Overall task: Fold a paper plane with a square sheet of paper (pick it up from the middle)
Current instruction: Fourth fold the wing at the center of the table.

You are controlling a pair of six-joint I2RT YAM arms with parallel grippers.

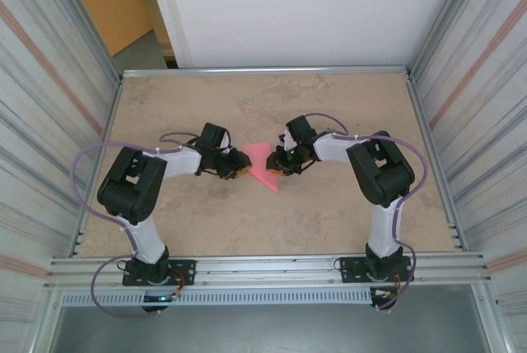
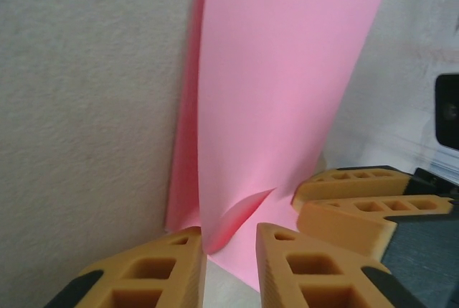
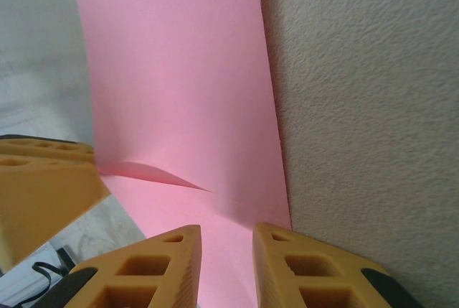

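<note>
Two claws nose-to-nose. Left claw (image 2: 229, 230), right claw (image 3: 226, 227): jaws narrowly apart, paper (image 2: 280, 92) in each gap, no clamp seen. Flap curls up just ahead of tips. Suggest: close on fold edge, lay flap flat, keep tips off each other. Table (image 1: 346, 221) open behind both claws; walls (image 1: 469, 123) well apart.
</note>
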